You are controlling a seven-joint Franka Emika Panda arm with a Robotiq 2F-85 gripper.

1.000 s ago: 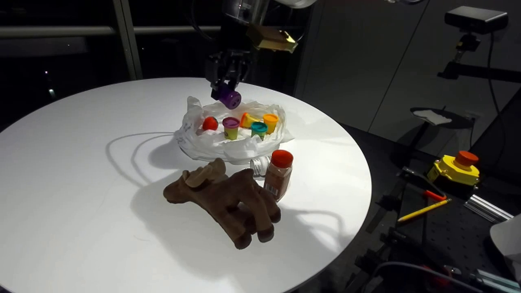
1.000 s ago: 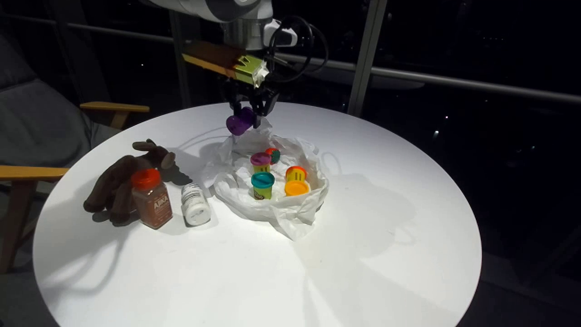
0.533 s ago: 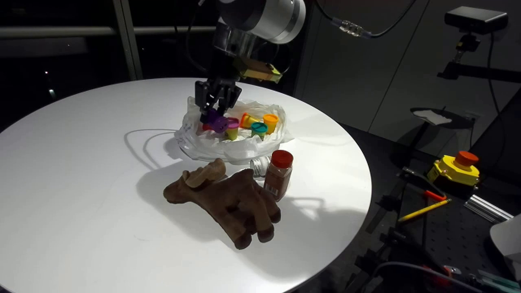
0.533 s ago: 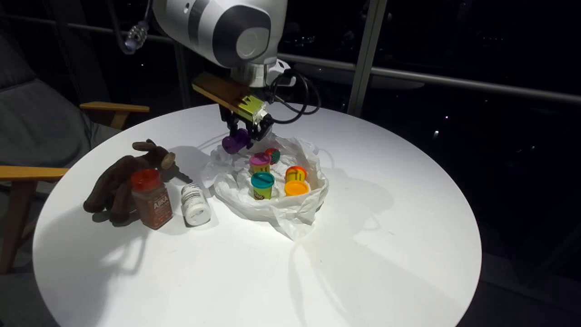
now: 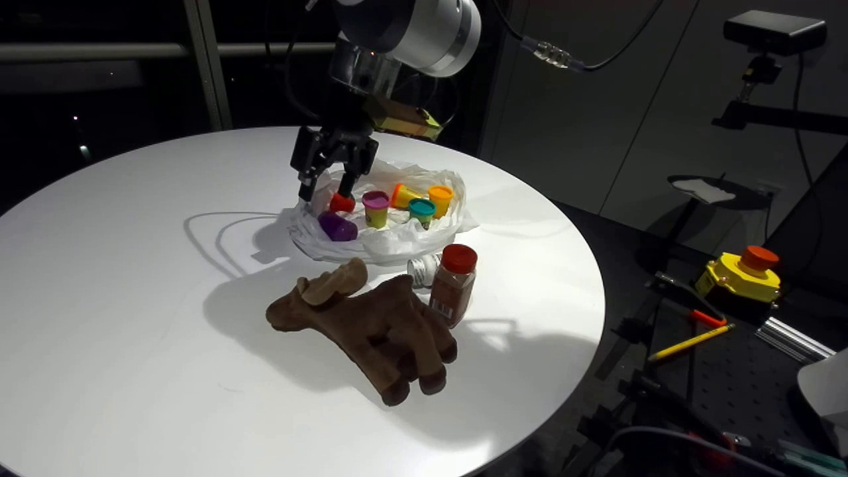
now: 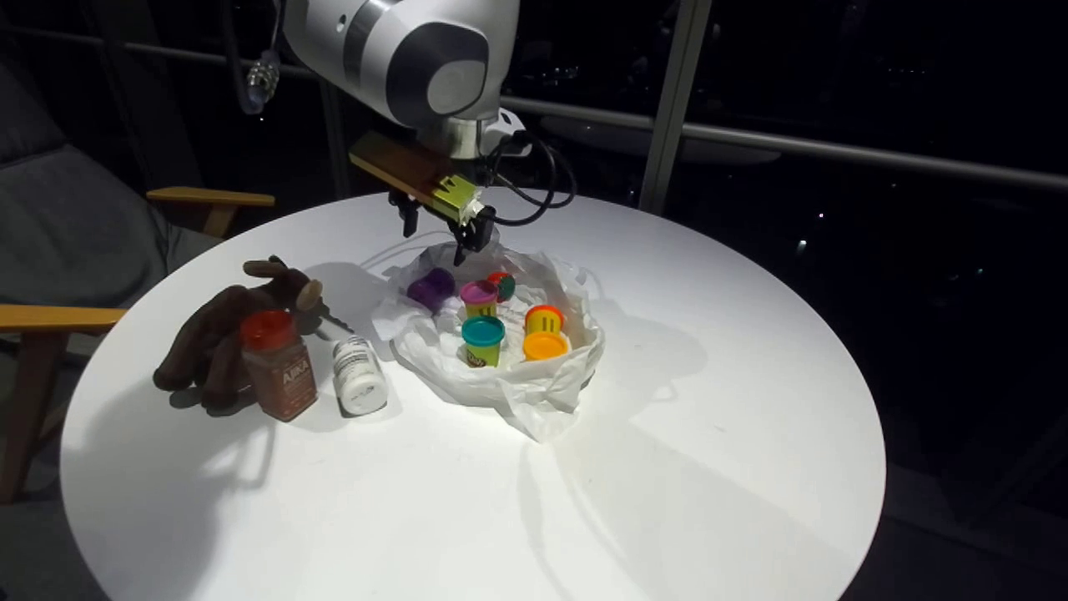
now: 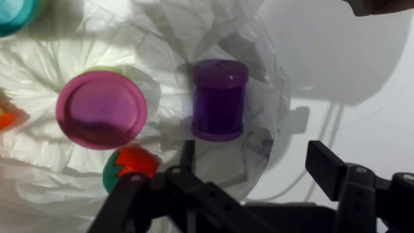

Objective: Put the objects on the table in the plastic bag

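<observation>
The purple container (image 7: pixel 218 103) lay on its side inside the plastic bag (image 6: pixel 534 396). Near it, over the bag's edge, hung the gripper (image 5: pixel 325 190), released, its fingers (image 7: pixel 324 169) standing well apart. Just beside the container, the wrist view showed an upright pink-lidded tub (image 7: pixel 102 110) and a red toy (image 7: pixel 137 158) with a green top. Farther across the bag stood a teal-lidded tub (image 6: pixel 483 340) and an orange-lidded tub (image 6: pixel 545 346), with a yellow tub (image 5: pixel 409 196) tipped over near them. Outside, a white bottle (image 6: pixel 360 377) lay on the tabletop (image 6: pixel 667 526) between the bag and an upright red-capped jar (image 6: pixel 282 374). Near the jar lay the brown plush animal (image 5: pixel 358 319), facing away from it. In an exterior view, a yellow pencil (image 5: pixel 691 342) lay beyond the tabletop.
</observation>
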